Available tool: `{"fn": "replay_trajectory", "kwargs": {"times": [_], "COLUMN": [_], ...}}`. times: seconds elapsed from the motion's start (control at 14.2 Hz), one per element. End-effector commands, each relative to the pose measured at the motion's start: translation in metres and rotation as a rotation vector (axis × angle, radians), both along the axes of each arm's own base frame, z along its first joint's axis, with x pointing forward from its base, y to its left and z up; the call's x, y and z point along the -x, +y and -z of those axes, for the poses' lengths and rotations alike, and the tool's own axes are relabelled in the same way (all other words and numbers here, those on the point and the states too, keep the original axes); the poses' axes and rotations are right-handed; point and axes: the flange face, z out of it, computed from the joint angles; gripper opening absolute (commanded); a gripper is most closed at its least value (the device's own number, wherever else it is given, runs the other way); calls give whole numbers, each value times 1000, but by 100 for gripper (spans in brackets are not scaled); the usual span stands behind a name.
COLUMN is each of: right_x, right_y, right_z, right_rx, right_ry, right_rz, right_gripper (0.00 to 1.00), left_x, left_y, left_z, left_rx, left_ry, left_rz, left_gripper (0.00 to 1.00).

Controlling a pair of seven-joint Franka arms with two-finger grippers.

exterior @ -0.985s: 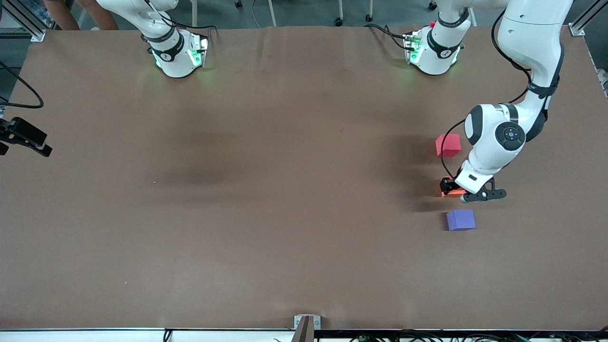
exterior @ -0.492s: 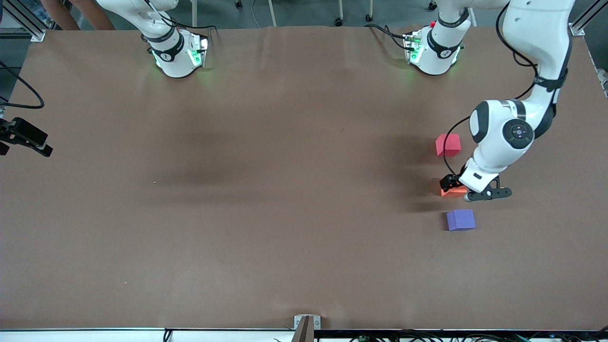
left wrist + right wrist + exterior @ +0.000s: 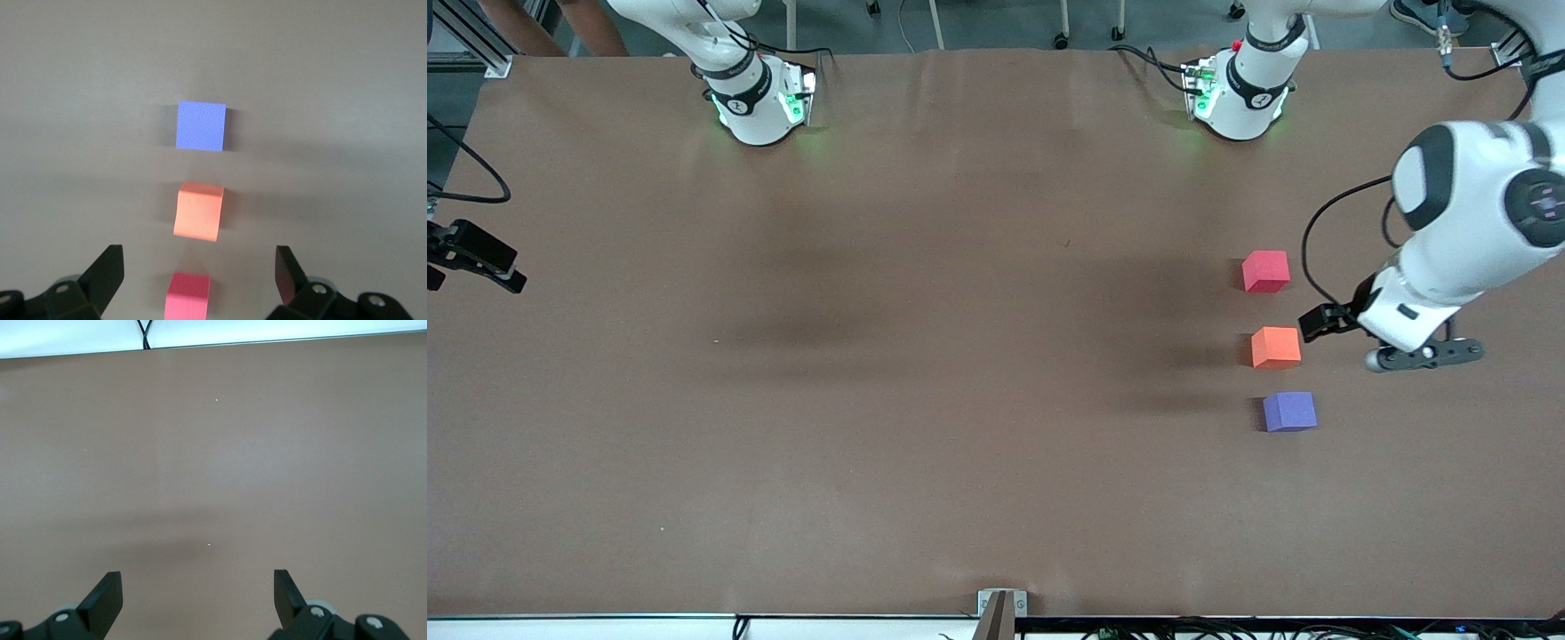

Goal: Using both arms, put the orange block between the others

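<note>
The orange block (image 3: 1275, 347) (image 3: 198, 211) rests on the table in a line with the others, between the pinkish-red cube (image 3: 1265, 271) (image 3: 188, 297) and the purple-blue cube (image 3: 1289, 412) (image 3: 201, 125). It touches neither. My left gripper (image 3: 198, 258) is open and empty, raised above the row of cubes. In the front view the left arm's hand (image 3: 1405, 320) hangs beside the orange block, toward the left arm's end of the table. My right gripper (image 3: 198, 583) is open and empty over bare table; it shows at the edge of the front view.
The brown table (image 3: 925, 373) stretches wide toward the right arm's end. The two arm bases (image 3: 758, 102) (image 3: 1238, 93) stand along its edge farthest from the front camera. My black right gripper hangs at the right arm's end.
My left gripper opened and let go of the orange block, then rose and drew away toward the left arm's end. The block stays between the two cubes.
</note>
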Motion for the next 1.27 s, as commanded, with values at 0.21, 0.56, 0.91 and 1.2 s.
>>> {"fn": "replay_trajectory", "kwargs": {"times": [0.21,0.56,0.91,1.2], "right_x": [7,7,8,8], "right_y": [10,7,15,15], "right_z": [0,2,2,3], "right_rx": [3,40,60,50], "right_ry": [38,40,48,52], "right_rz": [-27,-28,-43,-40], "right_gripper": [100,100,100,100], "left_x": [-8,3,13,13], "left_y": [-2,1,11,11], "left_z": [-121,-171,-192,-191], "left_rx": [42,45,45,45], "left_ry": [-15,-46,-82,-79], "left_rz": [-1,10,74,78], "left_gripper": [100,100,100,100]}}
